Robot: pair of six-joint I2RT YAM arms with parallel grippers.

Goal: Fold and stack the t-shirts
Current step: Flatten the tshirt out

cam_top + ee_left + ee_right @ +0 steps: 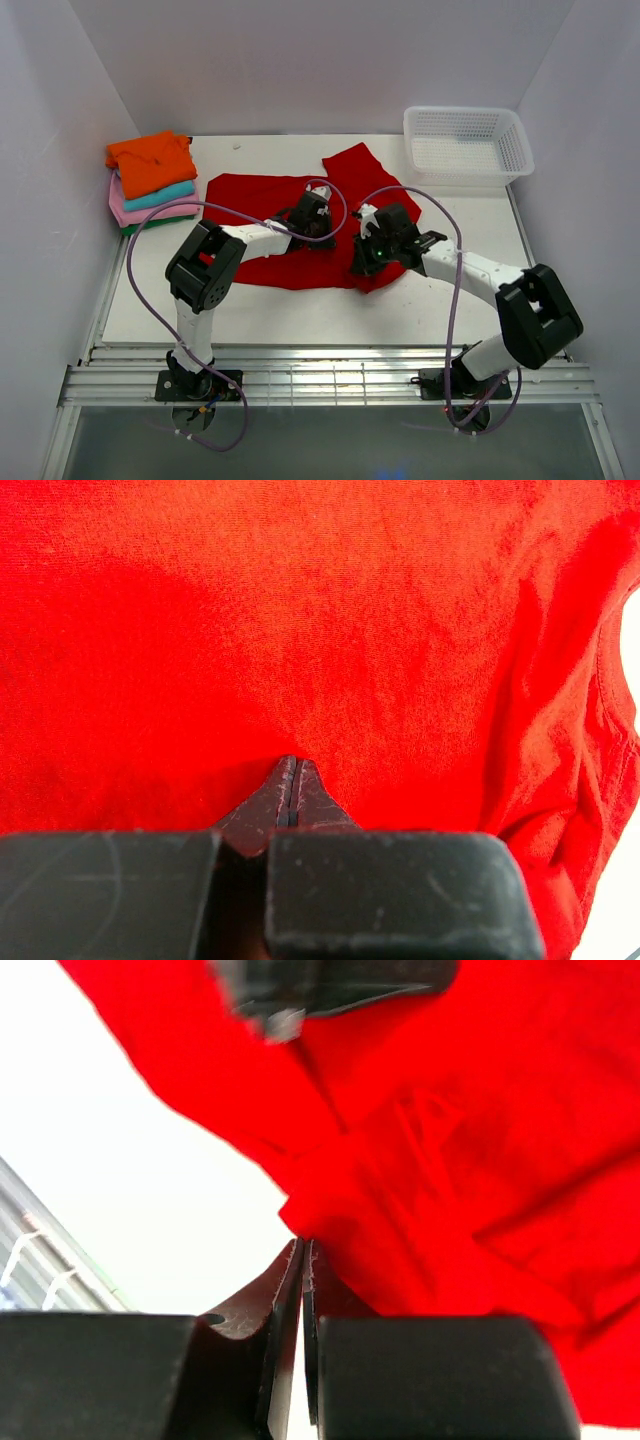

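**Five tees, one basket, two closed claws on the red shirt**

The overhead camera shows five t-shirts in all. One red t-shirt (270, 195) lies spread and rumpled in the middle of the white table (300, 310), with one part of it reaching back toward the rear. The other four sit folded in a single stack at the left rear corner: an orange tee (152, 160) on top, then a teal tee (160, 194), a pink tee (125, 207) and a dark green tee (135, 229), of which only an edge shows. One white mesh basket (467, 145) stands at the right rear, well apart from the cloth. Both of the two arms reach onto the red shirt. The left gripper (316, 230) is near the shirt's middle, and the right gripper (360, 266) is at its near right edge.

From above, neither claw's jaws can be made out; the wrist cameras show them. In the left wrist view, the left gripper (290, 765) has its jaws fully together, tips set against the flat red t-shirt (320, 630), which fills almost the whole picture. It has hold of nothing. In the right wrist view, the right gripper (303, 1250) is also closed, with only a hairline between the fingers. Its tips meet a folded corner at the edge of the red t-shirt (480, 1140), nipping that edge, with bare table to the left. A dark blurred shape sits on the cloth at the top of that view, too soft to name.
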